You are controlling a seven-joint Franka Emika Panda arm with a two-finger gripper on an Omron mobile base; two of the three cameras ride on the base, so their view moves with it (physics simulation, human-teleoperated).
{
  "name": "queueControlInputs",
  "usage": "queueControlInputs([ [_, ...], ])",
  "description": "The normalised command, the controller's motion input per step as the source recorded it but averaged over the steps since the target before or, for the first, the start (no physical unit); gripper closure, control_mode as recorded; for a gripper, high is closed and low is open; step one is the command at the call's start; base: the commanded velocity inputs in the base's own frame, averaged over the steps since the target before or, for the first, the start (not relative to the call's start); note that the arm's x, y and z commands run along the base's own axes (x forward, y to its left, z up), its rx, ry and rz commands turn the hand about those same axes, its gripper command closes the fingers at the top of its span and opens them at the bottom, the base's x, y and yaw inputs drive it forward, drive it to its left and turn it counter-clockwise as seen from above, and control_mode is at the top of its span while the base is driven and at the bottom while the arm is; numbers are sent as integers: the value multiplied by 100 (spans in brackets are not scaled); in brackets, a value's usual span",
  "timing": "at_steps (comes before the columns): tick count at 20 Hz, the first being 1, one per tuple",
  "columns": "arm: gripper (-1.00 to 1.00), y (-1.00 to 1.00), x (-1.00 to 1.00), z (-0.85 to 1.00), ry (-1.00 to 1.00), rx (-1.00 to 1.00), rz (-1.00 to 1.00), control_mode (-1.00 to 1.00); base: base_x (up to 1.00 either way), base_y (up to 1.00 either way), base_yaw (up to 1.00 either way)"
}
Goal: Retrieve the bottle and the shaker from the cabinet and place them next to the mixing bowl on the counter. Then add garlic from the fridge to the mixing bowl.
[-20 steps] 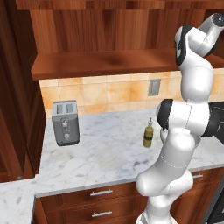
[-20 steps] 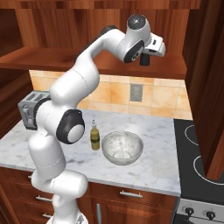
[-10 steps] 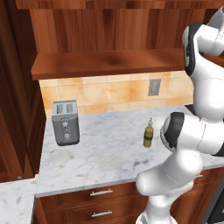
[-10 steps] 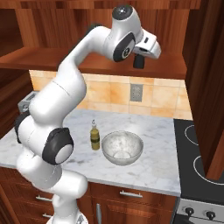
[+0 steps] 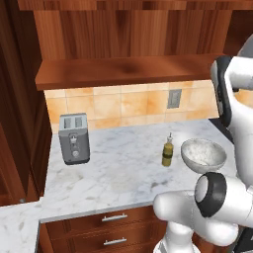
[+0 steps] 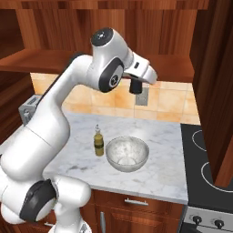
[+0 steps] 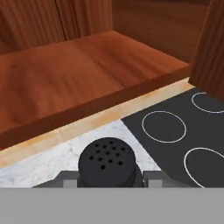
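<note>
Above the marble counter (image 6: 159, 168), the raised arm's gripper (image 6: 135, 86) clasps the shaker (image 7: 110, 162).

This is a home kitchen, going by the marble counter (image 5: 118, 173) over wooden drawers, the tiled backsplash (image 5: 123, 105), a toaster (image 5: 74, 138), what looks like a stovetop (image 6: 207, 168) with ring burners, and the reddish wood cabinet (image 5: 128, 69) above.

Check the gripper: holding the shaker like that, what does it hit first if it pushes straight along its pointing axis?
Probably the counter. The gripper, shut on the shaker, points down from shelf height; marble and the stovetop edge lie below. Depth is unclear, but nothing seems to intervene.
</note>
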Motion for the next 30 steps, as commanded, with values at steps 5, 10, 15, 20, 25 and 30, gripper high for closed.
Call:
queueControlInputs([
  [5, 100, -42, -99, -100, -11, -12, 13, -100, 0, 0, 0],
  [10, 100, -44, -76, -94, -10, -6, 14, -100, 0, 0, 0],
  [15, 100, -44, -49, -94, -7, -6, 11, -100, 0, 0, 0],
  [20, 100, -53, -10, -78, -11, -8, 12, -100, 0, 0, 0],
  [25, 100, -69, 34, -63, 0, -8, 29, -100, 0, 0, 0],
  [30, 100, -63, 46, -28, 15, -7, 28, -100, 0, 0, 0],
])
